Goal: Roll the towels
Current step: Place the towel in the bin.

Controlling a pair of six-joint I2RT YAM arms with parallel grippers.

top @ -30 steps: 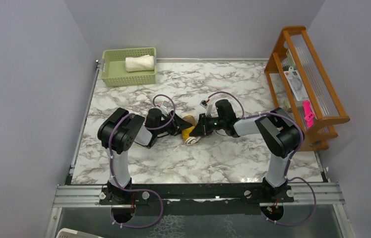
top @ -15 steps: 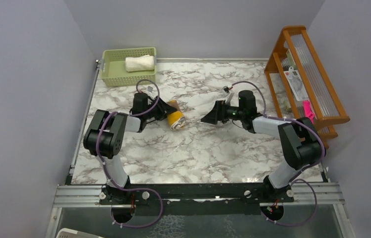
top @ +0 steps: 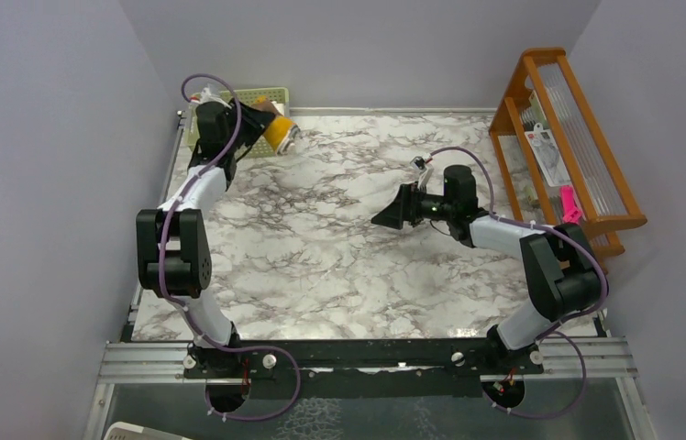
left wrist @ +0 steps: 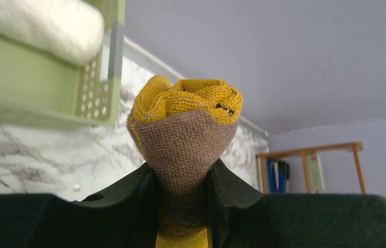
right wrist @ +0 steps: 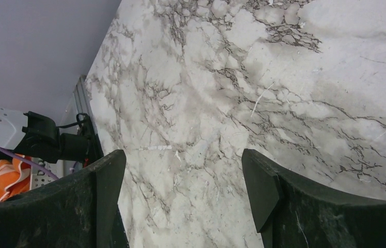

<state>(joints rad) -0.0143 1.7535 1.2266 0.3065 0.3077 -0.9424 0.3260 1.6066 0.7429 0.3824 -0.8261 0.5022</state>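
Left claw [left wrist: 183,199]: clenched on the mustard-yellow towel [left wrist: 187,111], which is rolled. The grip sits low on the roll, over the brown patch. The open spiral end stands out past the fingertips with nothing supporting it.

Position: raised off the marble table [right wrist: 284,77]. The pale green basket [left wrist: 51,98] is just beside the claw, up and to its left in the wrist view. The cream-white towel [left wrist: 41,23] lies rolled inside the basket, beyond the claw's tips.

Right claw [right wrist: 183,170]: released, jaws wide, nothing between them. It hangs over bare marble, well apart from the left claw and to its right.

Hazards, as judged:
- Unrolling. Only one end of the roll is pinched, so the outer layers at the free end could slacken when the jaws let go.
- Rim strike. The basket wall is close to the roll, so letting go short of it could drop the roll on the edge and tip it back onto the marble.
- Disturbing the cream-white towel. A drop on top of it could knock it loose.
- Snagging. The terry loops may cling to a finger as the claw opens and drag the roll askew.
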